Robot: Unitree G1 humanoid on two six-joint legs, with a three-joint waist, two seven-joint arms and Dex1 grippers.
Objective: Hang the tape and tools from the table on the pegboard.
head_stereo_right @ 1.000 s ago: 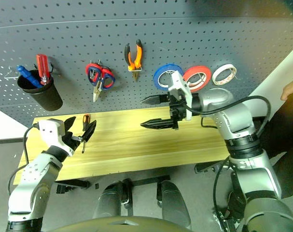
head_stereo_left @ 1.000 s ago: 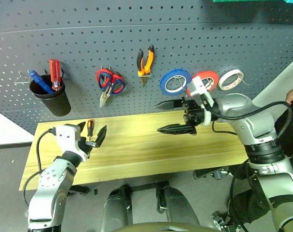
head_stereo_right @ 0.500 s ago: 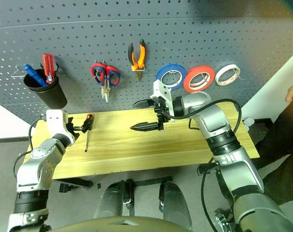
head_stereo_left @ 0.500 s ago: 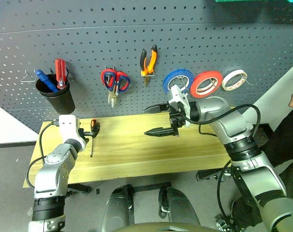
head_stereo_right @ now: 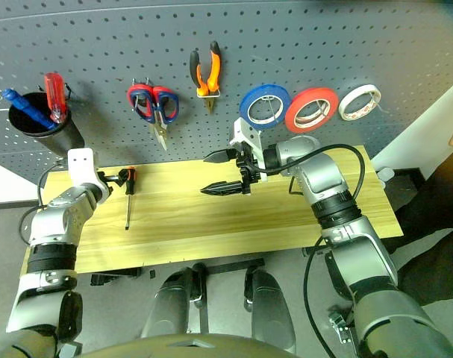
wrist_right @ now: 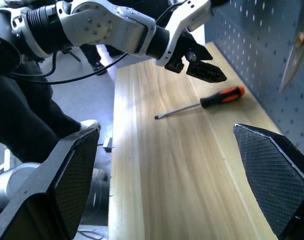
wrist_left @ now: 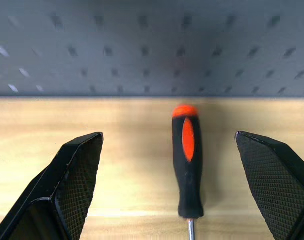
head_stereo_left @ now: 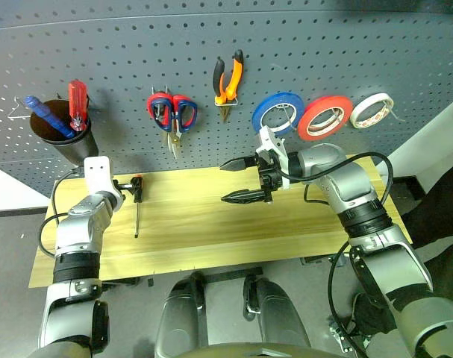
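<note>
Left gripper (wrist_left: 172, 200) sits low over the table (head_stereo_left: 211, 231) with its two black fingers (wrist_left: 74, 175) spread wide apart and nothing between the pads; the screwdriver (wrist_left: 187, 167) lies flat on the wood in the gap between them, its orange-and-black handle pointing away from the hand toward the pegboard (head_stereo_left: 286, 45) and its thin shaft running back toward the wrist. In the head views the same gripper (head_stereo_left: 125, 185) stands just beside the handle end of the screwdriver (head_stereo_left: 136, 205), not gripping it. Right gripper (head_stereo_left: 241, 179) hovers above the middle of the table, well apart from the screwdriver, pointing across toward the left arm, its jaws also standing wide and empty. On the pegboard above and beyond it hang the pliers (head_stereo_left: 226, 78), the scissors (head_stereo_left: 170, 115) with red handles, a blue roll (head_stereo_left: 278, 112), the red tape (head_stereo_left: 325, 117) and a white roll (head_stereo_left: 372, 110). Beyond the left gripper a black cup (head_stereo_left: 66, 142) on the board holds a red-handled screwdriver (head_stereo_left: 77, 102).
</note>
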